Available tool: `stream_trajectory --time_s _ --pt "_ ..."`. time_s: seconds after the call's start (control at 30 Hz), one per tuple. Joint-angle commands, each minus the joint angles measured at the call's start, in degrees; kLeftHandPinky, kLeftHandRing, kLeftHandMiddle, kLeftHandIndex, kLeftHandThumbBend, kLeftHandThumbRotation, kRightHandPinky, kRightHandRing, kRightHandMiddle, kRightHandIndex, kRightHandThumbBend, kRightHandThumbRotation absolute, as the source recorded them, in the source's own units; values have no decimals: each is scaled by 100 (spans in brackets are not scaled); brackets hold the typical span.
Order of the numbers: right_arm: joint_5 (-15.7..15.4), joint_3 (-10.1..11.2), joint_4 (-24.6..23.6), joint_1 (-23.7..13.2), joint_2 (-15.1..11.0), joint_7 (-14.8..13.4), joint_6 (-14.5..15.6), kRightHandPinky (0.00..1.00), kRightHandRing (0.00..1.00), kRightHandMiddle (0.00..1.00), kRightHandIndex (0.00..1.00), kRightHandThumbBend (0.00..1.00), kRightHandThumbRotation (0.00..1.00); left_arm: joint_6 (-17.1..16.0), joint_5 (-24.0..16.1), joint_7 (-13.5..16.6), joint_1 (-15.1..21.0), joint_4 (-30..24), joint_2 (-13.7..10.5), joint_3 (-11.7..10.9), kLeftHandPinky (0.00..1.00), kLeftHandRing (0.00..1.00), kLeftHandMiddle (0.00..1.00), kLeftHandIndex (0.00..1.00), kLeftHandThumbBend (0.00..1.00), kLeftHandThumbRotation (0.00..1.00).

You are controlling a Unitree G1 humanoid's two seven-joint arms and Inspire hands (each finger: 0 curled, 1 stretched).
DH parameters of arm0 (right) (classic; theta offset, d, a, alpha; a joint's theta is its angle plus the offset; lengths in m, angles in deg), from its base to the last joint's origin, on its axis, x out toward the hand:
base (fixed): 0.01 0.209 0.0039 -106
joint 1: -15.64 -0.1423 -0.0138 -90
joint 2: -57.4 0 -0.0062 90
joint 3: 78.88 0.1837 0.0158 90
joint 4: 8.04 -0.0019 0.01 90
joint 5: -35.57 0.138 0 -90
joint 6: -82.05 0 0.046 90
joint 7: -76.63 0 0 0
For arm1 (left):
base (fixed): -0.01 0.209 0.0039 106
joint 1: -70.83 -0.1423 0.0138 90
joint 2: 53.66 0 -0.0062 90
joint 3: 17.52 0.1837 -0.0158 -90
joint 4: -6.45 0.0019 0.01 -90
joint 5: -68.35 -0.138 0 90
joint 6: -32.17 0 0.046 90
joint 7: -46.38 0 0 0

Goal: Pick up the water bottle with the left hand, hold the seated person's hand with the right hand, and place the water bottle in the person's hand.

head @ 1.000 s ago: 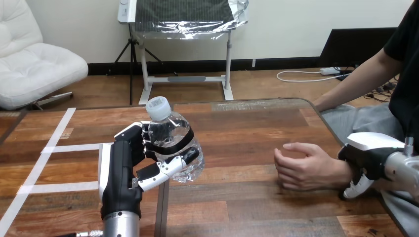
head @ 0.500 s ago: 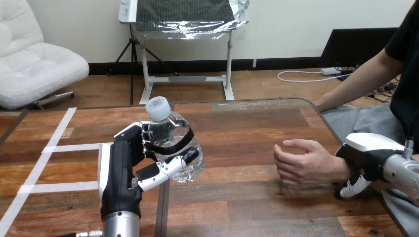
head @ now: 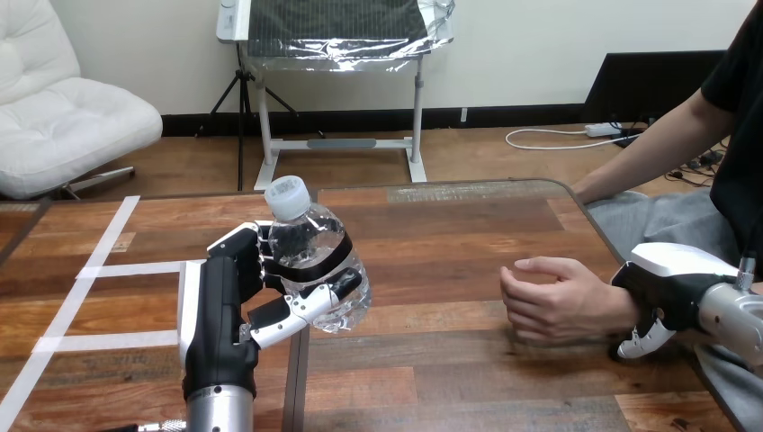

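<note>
- clear plastic water bottle with white cap (head: pixel 310 261): held over the wooden table (head: pixel 450 234), left of centre.
- left hand (head: pixel 225 306): fingers wrapped around the bottle.
- right hand (head: pixel 670 288): against the wrist behind the person's hand (head: pixel 553 301); grasp cannot be told.

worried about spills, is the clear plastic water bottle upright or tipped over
Nearly upright, leaning a little: the clear plastic water bottle has its white cap topmost, with the left hand curled round it.

before me, a wooden table (head: pixel 450 225) carries white tape lines (head: pixel 108 238) near its left edge. beyond the tabletop's far edge i see a wooden floor (head: pixel 360 166), a white armchair (head: pixel 63 117) off the far left corner, a foil-draped panel on a white stand (head: pixel 333 36), and a white wall (head: pixel 540 45) with black baseboard (head: pixel 360 120).
</note>
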Motion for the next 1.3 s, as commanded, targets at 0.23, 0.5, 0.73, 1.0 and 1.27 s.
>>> stream_trajectory --time_s 0.23,0.5,0.73,1.0,1.27 --pt "1 -144 192 163 264 -73 -63 33 41 52 54 62 0 -185 -43 67 338 -285 -11 -65 35 39 43 47 65 0" --pt "66 -73 250 168 295 -274 -137 33 42 52 56 64 0 -237 -37 76 358 -258 -15 -73 34 38 43 46 65 0" --pt "202 30 349 183 322 -478 -264 36 45 55 55 66 0 -250 -53 70 364 -246 -28 -70 34 38 43 46 64 0" --pt "314 76 490 123 371 -621 -233 32 42 52 51 65 0 -276 2 45 394 -213 -12 -87 34 38 43 46 64 0" --pt "401 127 585 92 350 -736 -446 27 36 47 51 64 0 -270 -40 55 414 -200 -10 -93 34 38 43 46 64 0"
